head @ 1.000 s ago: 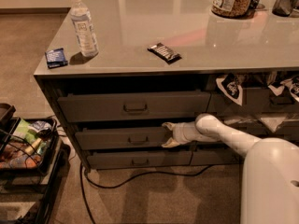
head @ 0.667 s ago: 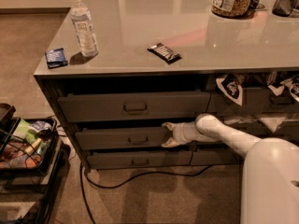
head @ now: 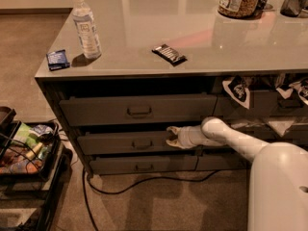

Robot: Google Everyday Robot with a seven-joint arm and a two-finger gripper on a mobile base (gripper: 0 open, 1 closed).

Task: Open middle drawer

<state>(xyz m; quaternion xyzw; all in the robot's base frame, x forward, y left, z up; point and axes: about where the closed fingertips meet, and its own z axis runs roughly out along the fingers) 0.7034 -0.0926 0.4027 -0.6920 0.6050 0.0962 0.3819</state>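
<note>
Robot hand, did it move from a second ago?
No. The hand is at the same spot as before: just right of the pull on the middle drawer, directly below the snack bar lying on the counter.

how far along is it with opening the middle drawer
Reach looks done: the gripper sits against the front of the middle drawer, just right of its small pull. In hand: getting purchase at that front. Left: nearly all the pulling, it seems, since only a dark gap shows above the drawer front and none of its inside is visible.
</note>
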